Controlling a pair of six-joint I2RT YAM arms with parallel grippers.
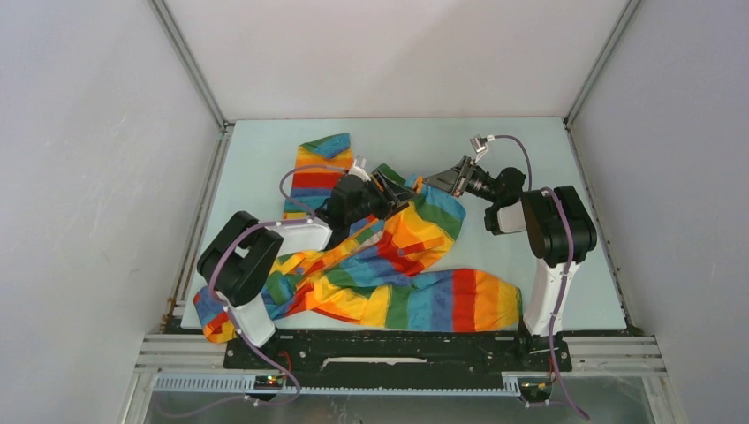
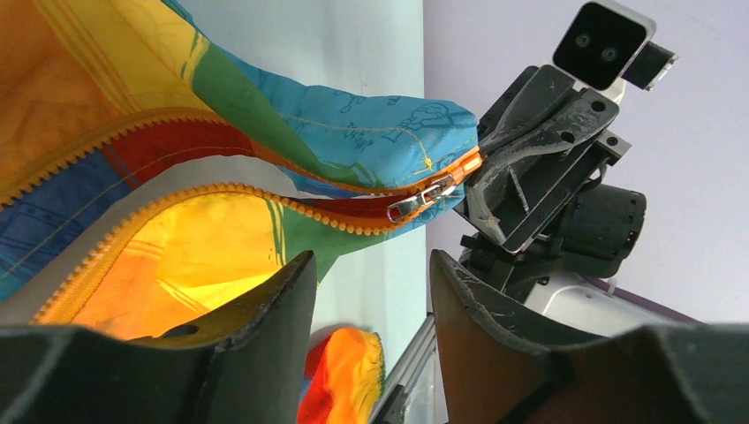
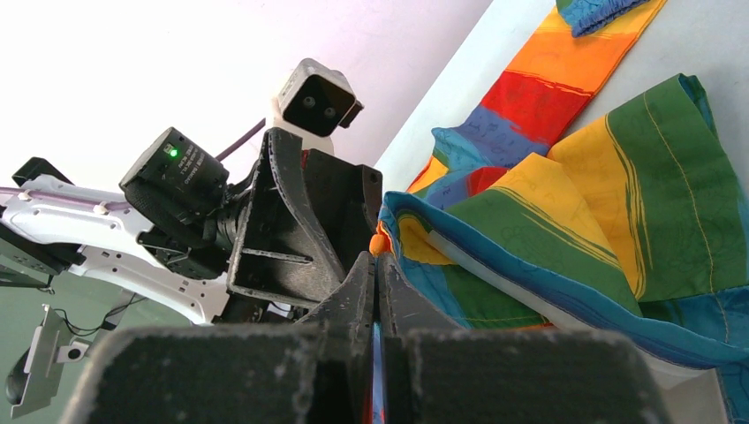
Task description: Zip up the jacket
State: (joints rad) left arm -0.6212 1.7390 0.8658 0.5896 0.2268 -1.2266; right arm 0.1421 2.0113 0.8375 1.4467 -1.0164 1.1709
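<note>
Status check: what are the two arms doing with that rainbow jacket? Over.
Right pincer shut on jacket at zipper end. Left pincer open, facing zipper pull. Zipper mostly open; nothing in the way.

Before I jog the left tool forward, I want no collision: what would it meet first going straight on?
Most likely the jacket, at its zipper pull, just ahead of the open left tool. The right tool, shut on the zipper's end, sits close beside; depth is unclear.
</note>
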